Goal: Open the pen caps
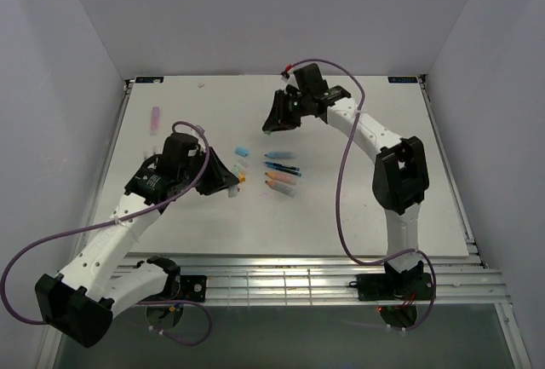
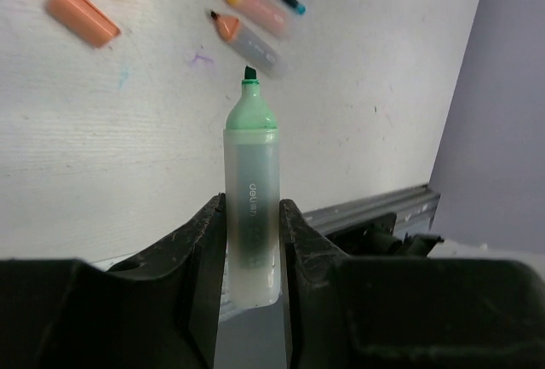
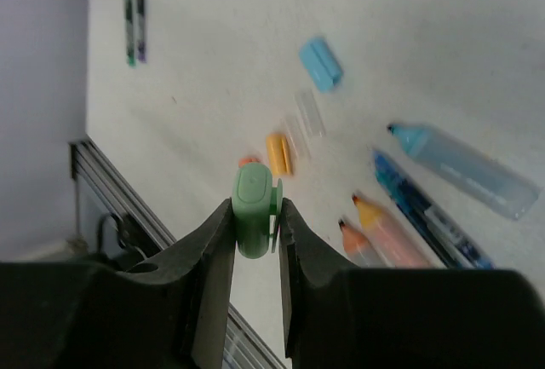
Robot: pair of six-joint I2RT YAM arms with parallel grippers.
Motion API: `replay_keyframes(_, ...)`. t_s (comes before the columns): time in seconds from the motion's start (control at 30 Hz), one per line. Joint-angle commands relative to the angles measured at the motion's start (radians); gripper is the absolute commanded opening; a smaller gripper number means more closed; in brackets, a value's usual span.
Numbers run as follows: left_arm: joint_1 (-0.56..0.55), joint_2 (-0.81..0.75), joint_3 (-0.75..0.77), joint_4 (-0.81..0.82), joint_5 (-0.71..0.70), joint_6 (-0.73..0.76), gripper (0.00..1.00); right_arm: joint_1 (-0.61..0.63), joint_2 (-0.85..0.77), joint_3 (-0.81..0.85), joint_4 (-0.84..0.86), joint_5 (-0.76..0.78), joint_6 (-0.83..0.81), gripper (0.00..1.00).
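- While the left end effector (image 2: pixel 253 241) clamps the green highlighter (image 2: pixel 251 173) by its lower barrel, the bare nib stays clear; the barrel print seems to read "deli".
- Uncapped pens (image 1: pixel 281 173) lie mid-counter (image 1: pixel 170 216), with loose caps (image 3: pixel 320 64) beside them.
- Farthest, the right end effector (image 3: pixel 255 216) pinches the green cap (image 3: pixel 253 203), well apart from its pen.

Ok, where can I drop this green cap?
Bare table right of the right arm, out to the edge; also the near strip between the pens and the front rail. Crowded at centre: pens and loose caps beside the left claw.
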Motion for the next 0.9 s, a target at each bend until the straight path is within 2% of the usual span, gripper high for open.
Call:
replay_keyframes(0.0, 0.004, -0.038, 0.156, -0.129, -0.279, -0.083, 0.00, 0.070, -0.144, -0.165, -0.091, 0.004, -0.293, 0.08)
replay_keyframes(0.07, 0.004, 0.003, 0.285, -0.243, -0.369, -0.102, 0.00, 0.103, -0.181, -0.264, -0.096, -0.006, -0.341, 0.08)
replay_keyframes(0.13, 0.004, 0.019, 0.366, -0.277, -0.434, -0.104, 0.00, 0.146, -0.195, -0.312, -0.094, -0.008, -0.387, 0.08)
replay_keyframes(0.23, 0.004, 0.011, 0.387, -0.296, -0.440, -0.122, 0.00, 0.214, -0.194, -0.348, -0.086, 0.003, -0.410, 0.08)
replay_keyframes(0.5, 0.004, -0.121, 0.292, -0.325, -0.385, -0.208, 0.00, 0.388, -0.016, -0.202, -0.138, 0.112, -0.432, 0.09)
replay_keyframes(0.87, 0.005, -0.268, 0.252, -0.397, -0.331, -0.235, 0.00, 0.460, 0.185, -0.001, -0.142, 0.198, -0.427, 0.09)
